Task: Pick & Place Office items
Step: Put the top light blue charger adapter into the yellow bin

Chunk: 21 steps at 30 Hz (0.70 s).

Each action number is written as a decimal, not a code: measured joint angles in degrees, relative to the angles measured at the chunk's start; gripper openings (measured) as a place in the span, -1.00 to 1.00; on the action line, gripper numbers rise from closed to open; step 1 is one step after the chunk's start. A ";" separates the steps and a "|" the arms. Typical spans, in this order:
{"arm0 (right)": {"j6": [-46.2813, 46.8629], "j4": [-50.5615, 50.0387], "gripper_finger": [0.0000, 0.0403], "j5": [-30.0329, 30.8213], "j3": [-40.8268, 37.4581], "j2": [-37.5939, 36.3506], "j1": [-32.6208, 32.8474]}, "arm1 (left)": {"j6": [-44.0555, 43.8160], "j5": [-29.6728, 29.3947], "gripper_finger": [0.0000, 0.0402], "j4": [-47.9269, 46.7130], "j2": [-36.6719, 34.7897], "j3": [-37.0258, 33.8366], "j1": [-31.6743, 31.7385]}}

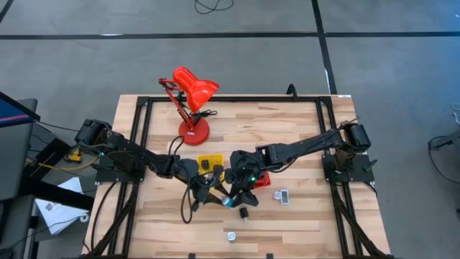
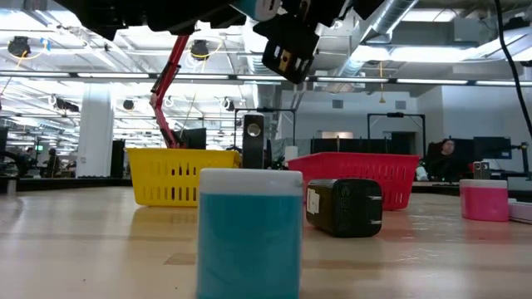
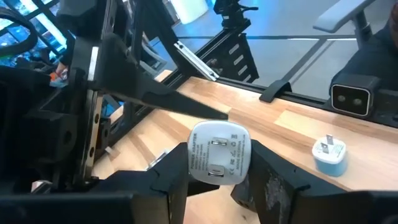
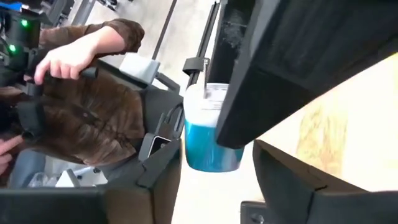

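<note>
The left end effector is clamped on a blue-and-white plug that the right end effector is letting go of, lifted over the table, likely for carrying to the trays.

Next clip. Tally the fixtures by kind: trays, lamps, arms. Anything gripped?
Square mesh trays, yellow tray and red tray: 2
Red desk lamp: 1
Dark robot arms, left arm and right arm: 2
Total: 5
Left tool grips one blue-and-white plug adapter.
</note>
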 joint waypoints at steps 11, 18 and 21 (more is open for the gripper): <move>-6.57 -8.99 0.36 8.25 -2.70 -7.38 -0.01 | -6.14 -0.22 -0.34 -5.86 0.00 0.00 0.10; -5.42 -1.48 0.37 17.14 -16.45 -22.08 1.24 | -11.07 -6.75 -0.34 -12.10 0.00 0.00 2.33; -3.11 2.40 0.37 22.89 -23.69 -28.09 1.66 | -15.56 -9.81 -0.34 -16.26 0.00 0.00 4.52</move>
